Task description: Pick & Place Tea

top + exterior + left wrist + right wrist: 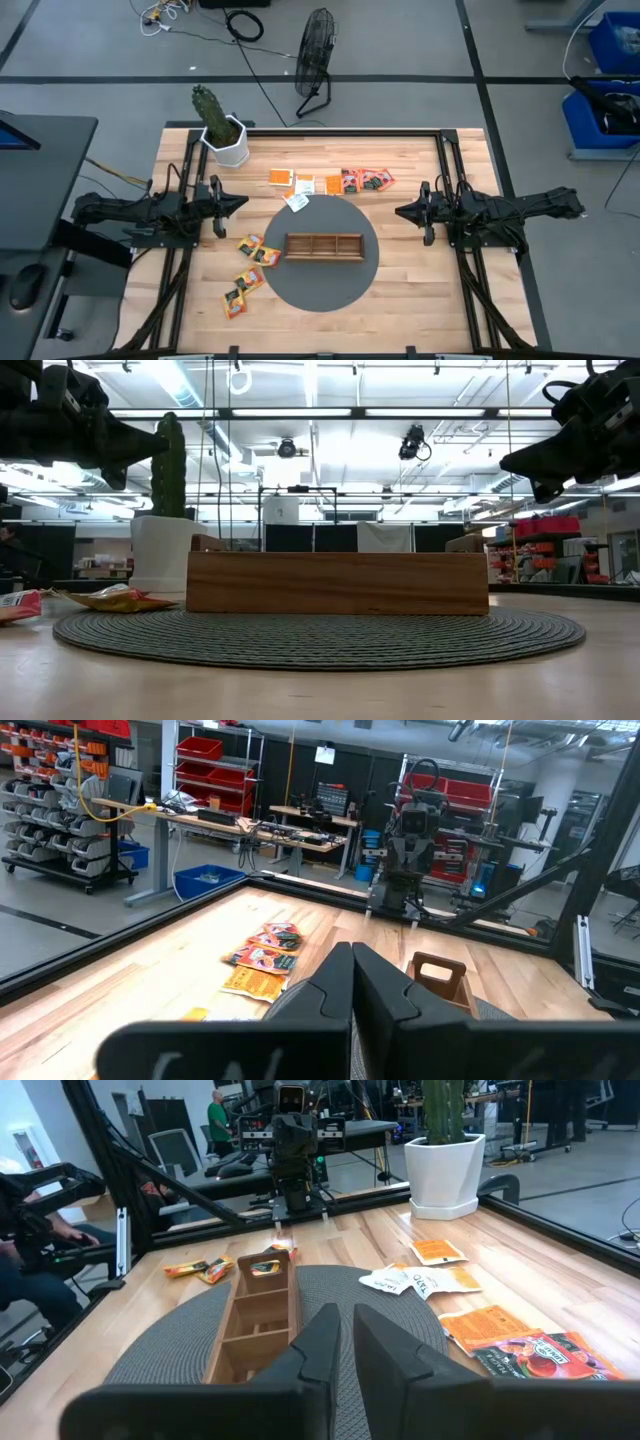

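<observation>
While both arms wait, left end effector (240, 203) closed, right end effector (400, 212) barely parted, tea (362, 181) lies at twelve o'clock of the tray (323, 246).

In the low view, the tray's (337, 582) compartments are hidden behind its wall, a sachet (18, 604) is cut off at the left edge, and print on it cannot be read.

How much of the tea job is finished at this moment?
Nothing looks done: the wooden tray on the round mat shows empty compartments. Nothing is in hand: the left gripper is shut and empty, and the right gripper hovers slightly open. All sachets are left: orange and red ones behind the tray, yellow ones at its left.
</observation>
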### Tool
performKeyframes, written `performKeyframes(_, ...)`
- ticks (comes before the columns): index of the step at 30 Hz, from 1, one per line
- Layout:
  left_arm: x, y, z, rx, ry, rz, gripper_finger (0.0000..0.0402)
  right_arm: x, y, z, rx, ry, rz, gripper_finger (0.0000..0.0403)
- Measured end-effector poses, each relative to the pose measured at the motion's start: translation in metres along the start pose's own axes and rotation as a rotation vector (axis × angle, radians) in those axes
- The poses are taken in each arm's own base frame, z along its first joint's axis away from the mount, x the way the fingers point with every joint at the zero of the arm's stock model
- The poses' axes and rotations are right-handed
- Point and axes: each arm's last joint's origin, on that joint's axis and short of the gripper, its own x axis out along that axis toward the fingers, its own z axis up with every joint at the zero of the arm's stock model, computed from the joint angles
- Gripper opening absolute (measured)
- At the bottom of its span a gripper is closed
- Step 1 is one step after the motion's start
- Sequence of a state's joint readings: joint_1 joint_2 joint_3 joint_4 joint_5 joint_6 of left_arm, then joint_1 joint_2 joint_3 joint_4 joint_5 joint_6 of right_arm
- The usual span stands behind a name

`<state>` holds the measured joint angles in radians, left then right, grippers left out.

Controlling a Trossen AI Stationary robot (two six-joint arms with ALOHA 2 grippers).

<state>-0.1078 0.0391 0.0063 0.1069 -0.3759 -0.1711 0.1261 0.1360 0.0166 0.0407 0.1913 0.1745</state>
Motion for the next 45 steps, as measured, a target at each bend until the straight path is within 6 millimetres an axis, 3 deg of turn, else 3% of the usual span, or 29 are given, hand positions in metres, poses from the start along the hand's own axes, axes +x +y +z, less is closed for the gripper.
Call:
performKeyframes(5,0.000,0.000,0.000,0.000,0.000,0.000,0.0003,0.000,0.000,0.001,0.056,-0.007,-0.013,0.0043)
performKeyframes(12,0.000,0.000,0.000,-0.015,-0.001,0.000,0.0003,0.000,-0.002,0.007,0.621,-0.112,-0.058,0.0043)
performKeyframes(15,0.000,0.000,0.000,-0.064,-0.002,0.000,0.0003,-0.001,-0.005,0.009,0.912,-0.199,-0.140,0.0043)
performKeyframes(18,0.000,0.000,0.001,-0.120,-0.006,-0.001,0.0003,-0.002,-0.009,0.005,1.087,-0.274,-0.259,0.0043)
performKeyframes(24,0.000,0.002,0.007,-0.444,-0.086,0.052,0.0003,-0.004,-0.014,0.005,1.349,-0.437,-0.340,0.0043)
performKeyframes(38,-0.001,0.003,0.011,-0.597,-0.155,0.078,0.0003,0.000,-0.021,0.015,1.386,-0.547,-0.325,0.0046)
performKeyframes(45,-0.001,0.005,0.012,-0.582,-0.194,0.172,0.0003,0.014,-0.021,0.023,1.377,-0.380,-0.329,0.0087)
